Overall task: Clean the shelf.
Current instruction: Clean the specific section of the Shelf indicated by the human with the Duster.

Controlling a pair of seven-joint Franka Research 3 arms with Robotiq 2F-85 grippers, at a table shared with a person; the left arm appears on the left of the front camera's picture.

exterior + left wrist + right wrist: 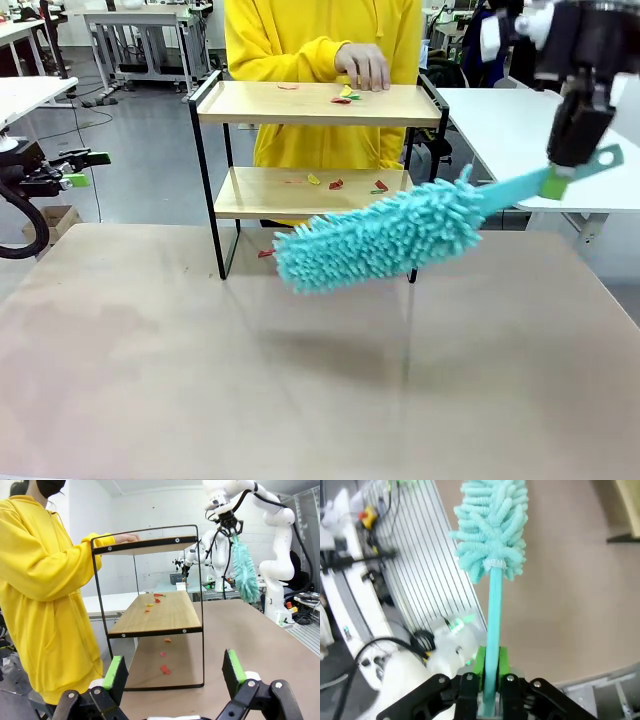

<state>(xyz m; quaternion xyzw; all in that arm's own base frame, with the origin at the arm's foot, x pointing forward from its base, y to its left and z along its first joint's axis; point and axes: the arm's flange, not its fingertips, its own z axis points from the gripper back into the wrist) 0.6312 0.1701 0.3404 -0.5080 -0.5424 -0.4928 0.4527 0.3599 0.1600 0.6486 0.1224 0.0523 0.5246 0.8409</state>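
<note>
No writing, label, brand, number or sign can be read anywhere: none on the shelf [318, 103], the turquoise duster [375, 240] or the desk [300, 380].

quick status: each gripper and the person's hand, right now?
Left gripper: open, empty.
Right gripper: closed on the duster, by its handle.
Person's hand: resting on the shelf, top board; not visibly holding anything.

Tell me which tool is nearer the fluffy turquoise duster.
Right. The right tool is shut on the handle of the fluffy turquoise duster. The left tool stands open at the far left, on the other side of the black-framed two-tier wooden shelf.
</note>
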